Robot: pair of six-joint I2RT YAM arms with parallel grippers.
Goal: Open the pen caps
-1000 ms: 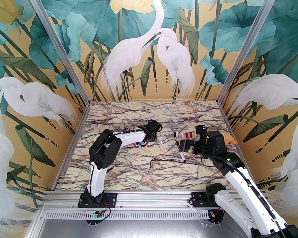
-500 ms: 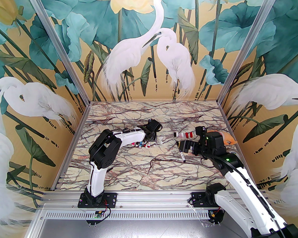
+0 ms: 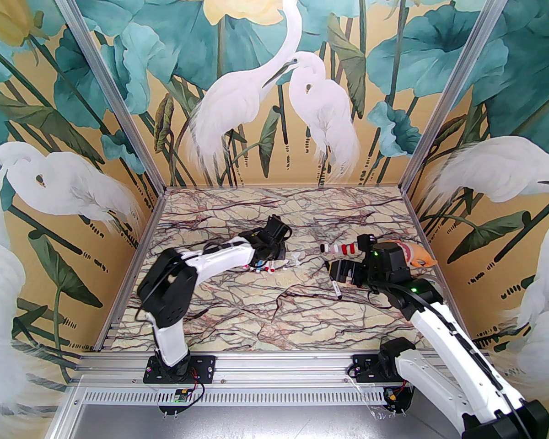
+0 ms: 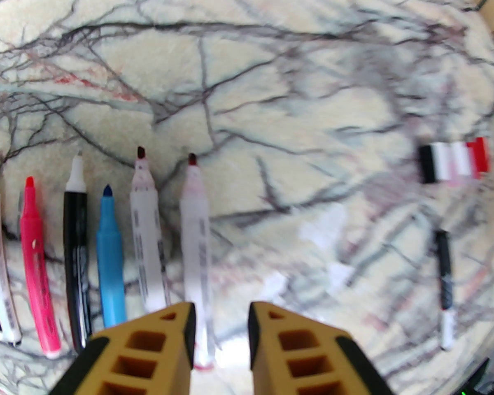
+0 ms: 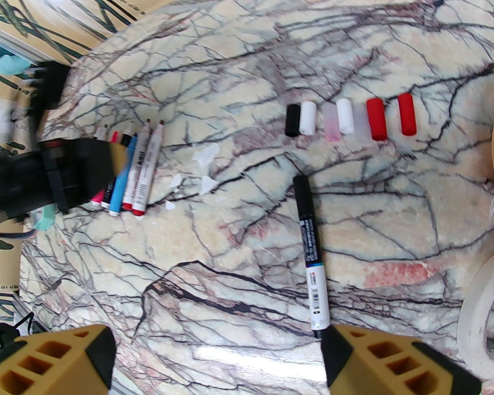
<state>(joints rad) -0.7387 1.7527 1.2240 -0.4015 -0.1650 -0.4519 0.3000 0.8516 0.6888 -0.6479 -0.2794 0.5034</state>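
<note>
Several uncapped pens (image 4: 107, 241) lie side by side on the marble table, seen left of centre in the top view as the pens (image 3: 261, 267). My left gripper (image 4: 222, 311) hovers over their near ends, its jaws a narrow gap apart with nothing between them. The left gripper (image 3: 279, 252) sits just behind the row. Loose pen caps (image 5: 350, 115) in black, white, pink and red stand in a line, the same caps (image 3: 341, 248) lying right of centre. A black pen (image 5: 311, 257) with a white end lies below them. My right gripper (image 5: 218, 344) is wide open above its near end.
White scraps (image 5: 206, 159) lie between the pens and the black pen. A tape roll (image 5: 477, 303) sits at the right edge, and an orange object (image 3: 418, 254) lies behind the right wrist. The enclosure's patterned walls close in the table on three sides.
The left arm's elbow has dropped and swung left, pulling the left gripper slightly back, and its jaws have parted a little. The right gripper has shifted slightly left and its jaws have narrowed a bit.
</note>
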